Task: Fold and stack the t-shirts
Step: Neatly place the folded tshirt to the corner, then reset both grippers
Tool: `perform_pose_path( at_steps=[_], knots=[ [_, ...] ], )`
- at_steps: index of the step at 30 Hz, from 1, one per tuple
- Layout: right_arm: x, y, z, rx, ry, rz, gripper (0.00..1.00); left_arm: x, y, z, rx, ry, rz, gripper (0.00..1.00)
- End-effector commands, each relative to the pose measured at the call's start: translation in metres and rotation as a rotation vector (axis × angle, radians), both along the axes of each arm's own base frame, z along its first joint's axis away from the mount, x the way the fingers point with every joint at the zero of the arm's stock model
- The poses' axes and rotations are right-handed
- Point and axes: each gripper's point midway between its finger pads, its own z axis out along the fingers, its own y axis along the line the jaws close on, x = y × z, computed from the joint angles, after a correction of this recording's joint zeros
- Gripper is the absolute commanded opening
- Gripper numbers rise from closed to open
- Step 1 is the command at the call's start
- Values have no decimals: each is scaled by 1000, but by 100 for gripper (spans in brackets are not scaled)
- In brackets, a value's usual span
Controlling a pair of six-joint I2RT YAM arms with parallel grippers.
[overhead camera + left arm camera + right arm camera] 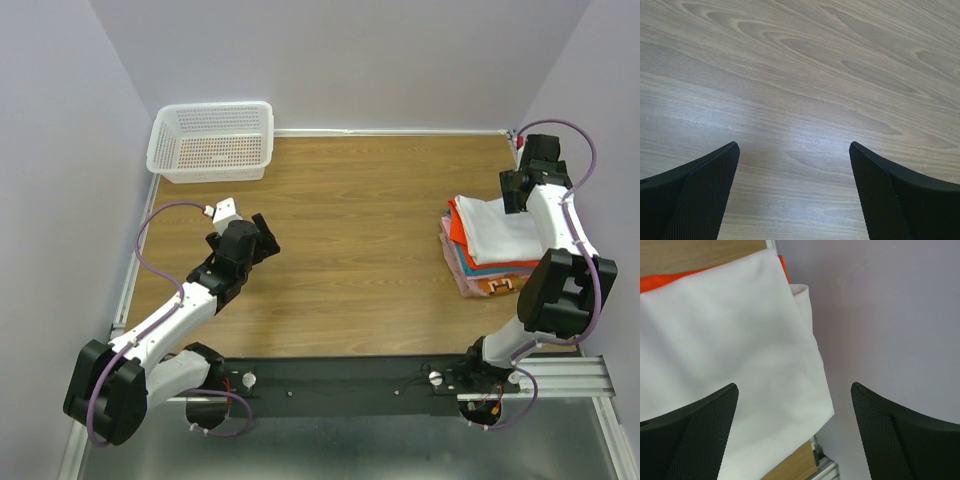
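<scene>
A folded white t-shirt (497,233) lies on top of a stack at the table's right edge, over an orange-red shirt (457,224), a teal one (462,258) and pink and brown ones (497,285) lower down. In the right wrist view the white shirt (725,355) fills the left, with orange-red cloth (670,281) showing behind it. My right gripper (515,190) (795,395) is open and empty, above the stack's far right corner by the wall. My left gripper (262,236) (794,150) is open and empty over bare wood at the left.
A white plastic mesh basket (212,140) stands at the back left corner. Pale walls enclose the table on three sides; the right wall (890,315) is close to my right gripper. A metal rail (560,375) runs along the near edge.
</scene>
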Motion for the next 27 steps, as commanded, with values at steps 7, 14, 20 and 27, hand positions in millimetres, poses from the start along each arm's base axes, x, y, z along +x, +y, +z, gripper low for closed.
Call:
perform_pose_path(
  at_steps=[7, 14, 20, 27],
  knots=[
    [6, 36, 46, 318, -425, -192, 100, 0, 9, -1, 18, -9, 31, 98],
    [-16, 82, 32, 532, -469, -130, 100, 0, 6, 0, 3, -16, 19, 98],
    [-50, 76, 8, 516, -498, -282, 100, -1, 4, 2, -10, -21, 8, 98],
    [-63, 86, -18, 556, -480, -277, 100, -3, 3, 2, -23, -25, 5, 98]
  ],
)
